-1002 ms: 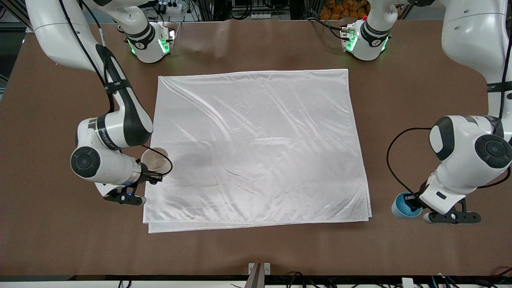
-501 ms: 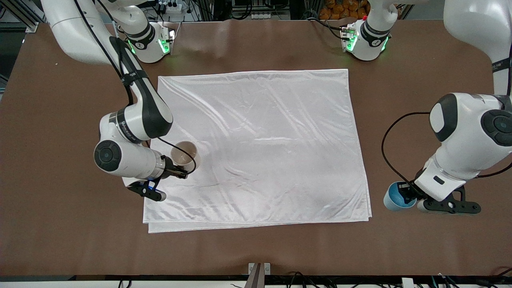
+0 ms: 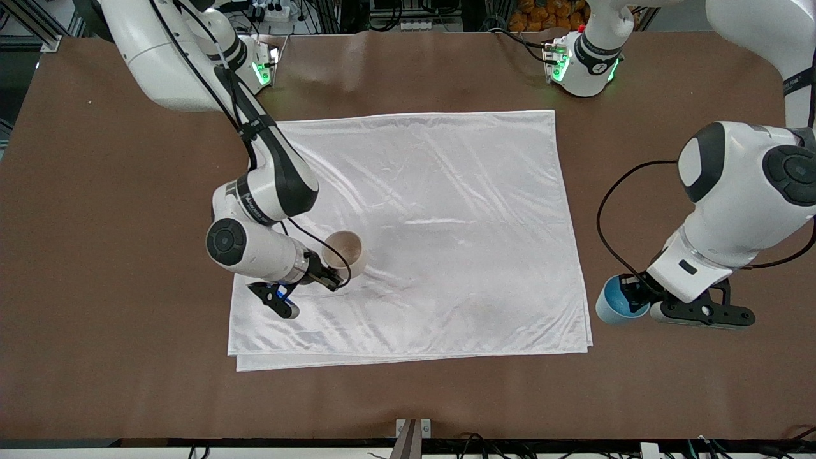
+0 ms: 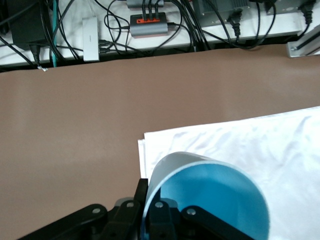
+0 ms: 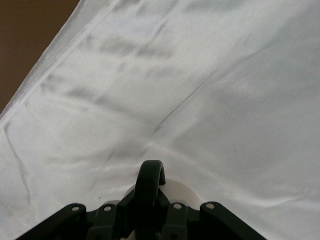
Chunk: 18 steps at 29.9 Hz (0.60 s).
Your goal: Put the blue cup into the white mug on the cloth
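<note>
The cream-white mug (image 3: 345, 253) hangs over the white cloth (image 3: 446, 210), in the part toward the right arm's end. My right gripper (image 3: 324, 276) is shut on the mug; the mug's pale body (image 5: 180, 192) shows just past it. The blue cup (image 3: 613, 307) is over the brown table, beside the cloth's corner at the left arm's end. My left gripper (image 3: 637, 295) is shut on the cup's rim, one finger inside and one outside. In the left wrist view the cup's bright blue inside (image 4: 220, 202) fills the space by the gripper (image 4: 151, 212).
The brown table (image 3: 95, 223) surrounds the cloth on all sides. The cloth's folded double edge (image 3: 382, 360) lies nearest the front camera. The two arm bases (image 3: 245, 70) (image 3: 583, 64) stand at the table's farthest edge. A small metal bracket (image 3: 413, 428) sits at the front edge.
The right arm has carried the mug from the cloth's edge in over the cloth, toward its middle. The left arm has moved the blue cup a little closer to the cloth.
</note>
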Tool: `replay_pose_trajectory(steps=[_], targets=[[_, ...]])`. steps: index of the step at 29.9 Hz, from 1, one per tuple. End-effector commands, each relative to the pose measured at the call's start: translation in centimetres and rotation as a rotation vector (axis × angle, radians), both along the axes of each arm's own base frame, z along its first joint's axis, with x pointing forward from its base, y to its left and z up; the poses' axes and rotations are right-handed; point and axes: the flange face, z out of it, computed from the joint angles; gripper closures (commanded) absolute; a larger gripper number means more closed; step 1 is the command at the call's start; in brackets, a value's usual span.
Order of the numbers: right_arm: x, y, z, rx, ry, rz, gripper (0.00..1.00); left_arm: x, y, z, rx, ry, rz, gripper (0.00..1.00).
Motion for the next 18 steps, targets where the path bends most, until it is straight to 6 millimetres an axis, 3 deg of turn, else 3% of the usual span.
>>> replay_pose_trajectory(steps=[1,8,18], targets=[[0.1,2.1,-0.5,0.062,0.028,-0.072,1.00,-1.9,-1.7,2.4,-0.006,0.011,0.007,1.00],[-0.9,4.4,-2.1,0.062,0.050,-0.148,1.00,-3.3,-4.6,3.5,-0.029,0.028,0.016,1.00],[-1.9,6.2,-5.4,0.054,0.065,-0.181,1.00,-4.5,-5.9,5.1,-0.028,0.034,-0.006,1.00]])
